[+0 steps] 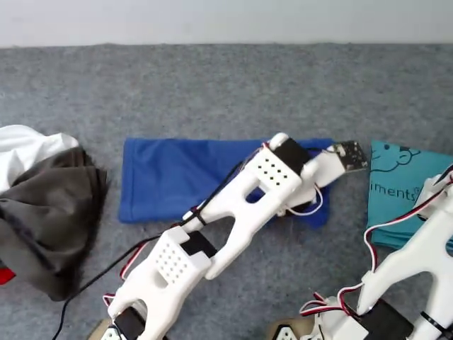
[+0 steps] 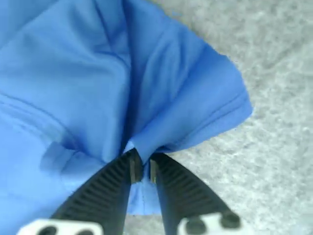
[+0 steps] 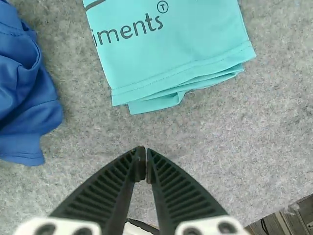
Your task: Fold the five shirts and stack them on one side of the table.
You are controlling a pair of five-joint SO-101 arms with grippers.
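Blue shirt (image 1: 177, 177) lies as a long strip in the middle of the table (image 1: 212, 85), with the left claw (image 2: 143, 167) pinching a fold at its right end. A folded teal shirt (image 1: 396, 188) sits by the right edge. The right claw (image 3: 145, 161) hangs just short of it, closed on nothing. Unfolded shirts (image 1: 49, 205) are heaped at the left edge.

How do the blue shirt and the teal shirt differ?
The blue shirt lies spread long mid-table; the teal shirt is folded compactly at one side. The left tool pinches the blue shirt's edge; no tool holds the teal shirt. The blue shirt is plain; the teal shirt bears print. Both lie on the grey table.
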